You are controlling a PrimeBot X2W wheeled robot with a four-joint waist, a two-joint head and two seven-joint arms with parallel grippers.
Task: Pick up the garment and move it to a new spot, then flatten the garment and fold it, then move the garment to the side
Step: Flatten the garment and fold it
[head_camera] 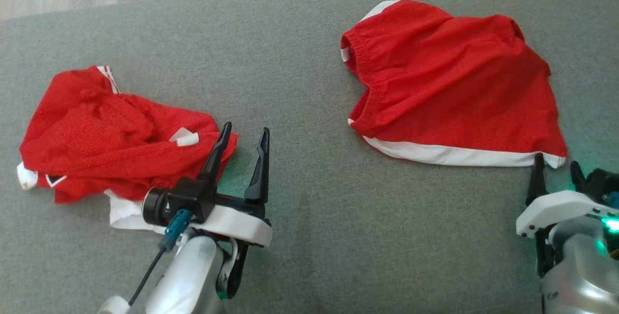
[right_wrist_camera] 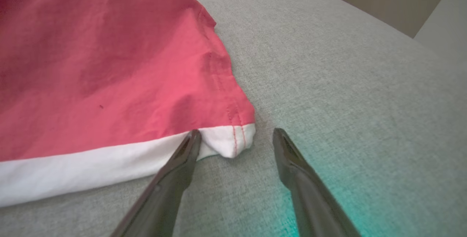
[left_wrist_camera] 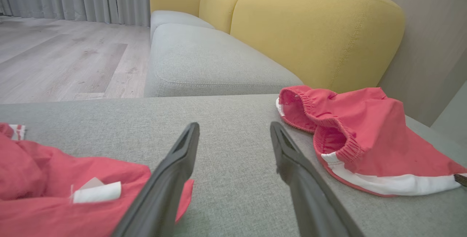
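Two right fingers (right_wrist_camera: 171, 182) apart, garment (right_wrist_camera: 109, 65) hem corner between, perhaps touching

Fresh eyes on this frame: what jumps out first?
Two bright red pieces lie on the grey sofa cushion: a crumpled garment at the left and red shorts with a white hem, spread out at the right. The left gripper stands open at the crumpled one's edge. The right gripper is open at the shorts' near white-hemmed corner.
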